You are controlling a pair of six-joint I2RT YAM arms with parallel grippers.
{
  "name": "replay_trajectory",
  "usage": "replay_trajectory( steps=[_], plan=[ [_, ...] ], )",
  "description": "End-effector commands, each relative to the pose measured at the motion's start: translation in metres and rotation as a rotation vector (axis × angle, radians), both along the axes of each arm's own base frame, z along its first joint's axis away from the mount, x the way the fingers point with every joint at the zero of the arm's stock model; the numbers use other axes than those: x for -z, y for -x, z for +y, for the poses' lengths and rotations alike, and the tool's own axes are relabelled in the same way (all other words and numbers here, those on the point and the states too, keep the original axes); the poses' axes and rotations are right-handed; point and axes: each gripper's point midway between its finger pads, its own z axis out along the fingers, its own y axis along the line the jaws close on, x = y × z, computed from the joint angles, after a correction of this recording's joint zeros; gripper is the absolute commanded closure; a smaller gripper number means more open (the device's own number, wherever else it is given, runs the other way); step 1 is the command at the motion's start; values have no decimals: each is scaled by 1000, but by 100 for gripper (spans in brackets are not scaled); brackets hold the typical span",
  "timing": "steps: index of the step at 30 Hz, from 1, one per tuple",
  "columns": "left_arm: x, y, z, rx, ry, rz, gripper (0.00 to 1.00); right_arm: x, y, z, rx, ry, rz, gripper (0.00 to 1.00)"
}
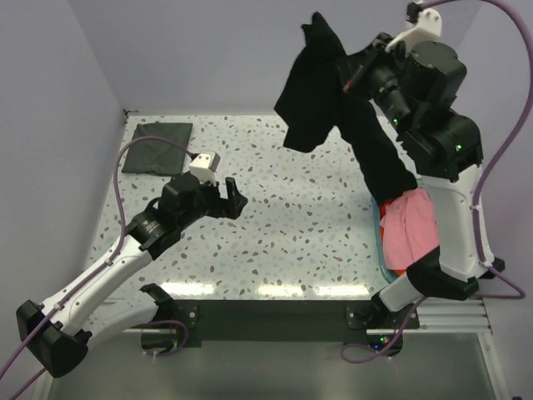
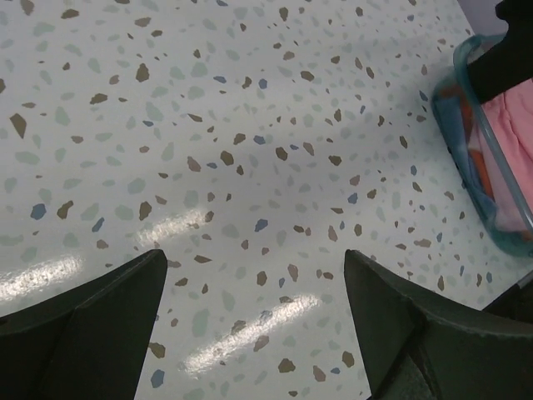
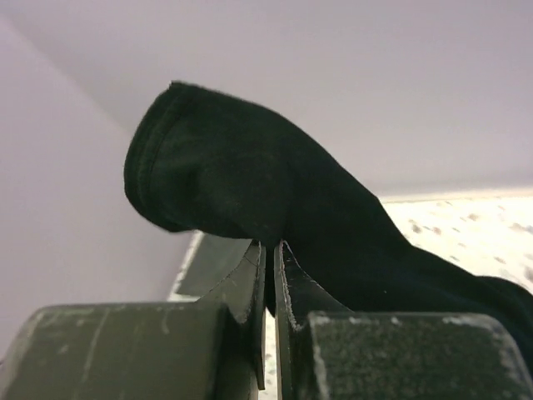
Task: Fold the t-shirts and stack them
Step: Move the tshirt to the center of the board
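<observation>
Far left of the bin [image 1: 380, 242], at the back corner of the table [image 1: 291, 242]: dark grey t-shirt [image 1: 156, 147], folded square, lying flat. Closer to the bin but well left of it: left pincer [image 1: 234, 198], hovering low over the speckled top. Released, fingers [image 2: 100, 325] spread wide, nothing between them. Above the bin and a little left: black t-shirt [image 1: 310, 100], hanging in the air, lower end reaching down to the bin's top. Clenched on its upper fold — right pincer [image 3: 270, 258], jaws almost shut with black cloth pinched between. Inside the bin: pink t-shirt [image 1: 410, 229] bunched on top — orange cloth [image 1: 398, 268] showing beneath.
</observation>
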Motion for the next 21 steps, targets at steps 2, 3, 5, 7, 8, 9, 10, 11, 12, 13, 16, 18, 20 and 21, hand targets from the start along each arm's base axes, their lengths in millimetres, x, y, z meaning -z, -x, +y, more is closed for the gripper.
replay_trajectory(
  steps=[2,3,5,7,8,9,10,11,12,13,16,18,20,21],
  plan=[
    [-48,-14,24,-186,84,-109,8,-60,19,67,-166,-16,-186,100],
    [-52,-14,27,-200,93,-121,8,-66,28,87,-214,-30,-208,100],
    [-58,-15,34,-241,102,-132,8,-72,29,105,-248,-69,-241,100],
    [-64,-15,38,-264,114,-145,8,-61,24,118,-266,-73,-219,100],
    [-64,-16,41,-283,114,-145,8,-58,20,115,-244,-71,-209,100],
    [-65,-15,43,-293,115,-146,8,-51,18,115,-231,-58,-194,100],
    [-65,-15,45,-299,116,-146,8,-29,9,119,-216,-20,-145,100],
    [-64,-15,47,-313,116,-143,8,-23,6,106,-158,-10,-128,100],
    [-63,-16,47,-319,117,-140,8,-11,-1,94,-115,4,-101,100],
    [-60,-15,48,-321,114,-133,8,32,-16,92,-90,57,-6,100],
    [-45,-13,51,-348,106,-99,9,144,-37,47,-41,41,246,91],
    [-35,-12,53,-367,118,-76,9,191,-37,14,15,15,317,66],
    [-15,-10,52,-381,120,-27,11,288,-28,-16,91,71,521,29],
    [-7,-9,51,-384,122,-6,11,312,-22,-25,112,90,578,22]
  ],
)
